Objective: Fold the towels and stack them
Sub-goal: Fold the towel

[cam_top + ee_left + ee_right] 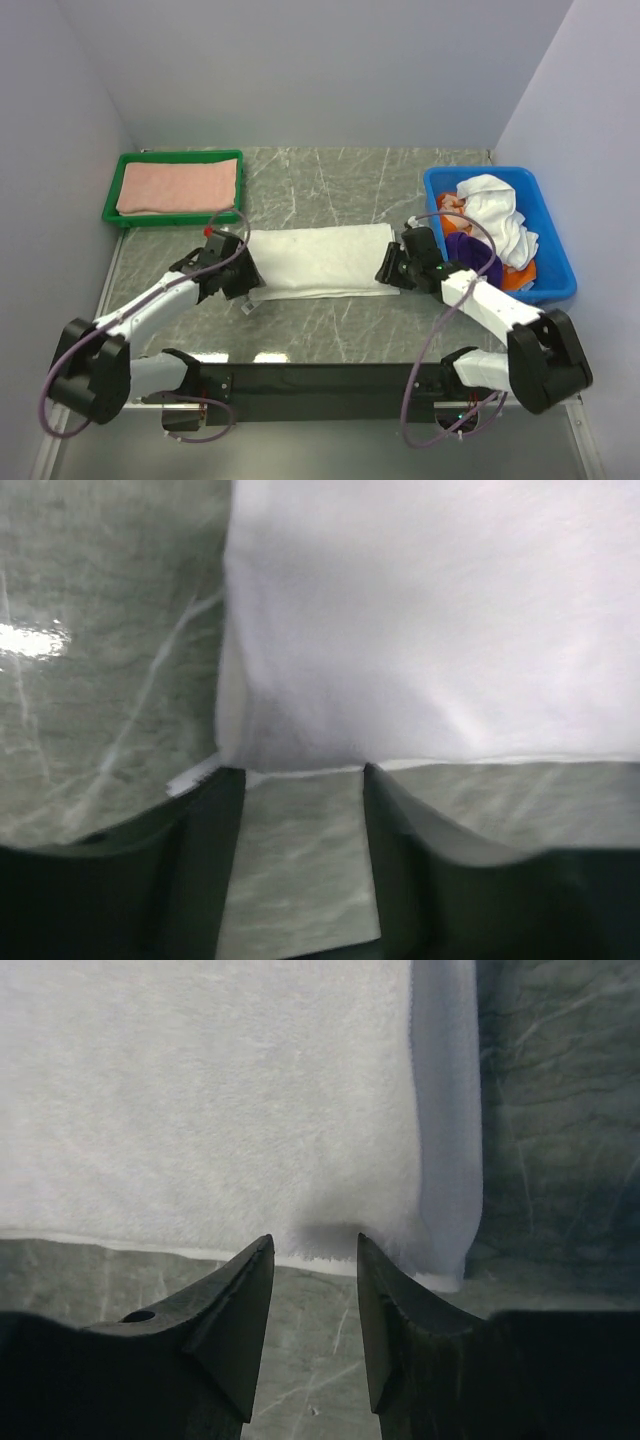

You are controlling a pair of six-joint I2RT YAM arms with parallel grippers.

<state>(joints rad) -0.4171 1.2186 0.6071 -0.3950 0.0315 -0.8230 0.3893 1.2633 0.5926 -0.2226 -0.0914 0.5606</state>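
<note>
Left gripper (243, 287), right gripper (389, 270): both parted at white cloth towel's (320, 260) near edge; folded pink towel (178, 186) done; blue plastic bin (482, 172) holds more.

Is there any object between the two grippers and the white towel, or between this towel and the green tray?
Nothing visible. The left gripper and right gripper stand open at the near edge of the white towel. Only bare table lies between the towel and the green tray, which holds a pink towel.
</note>
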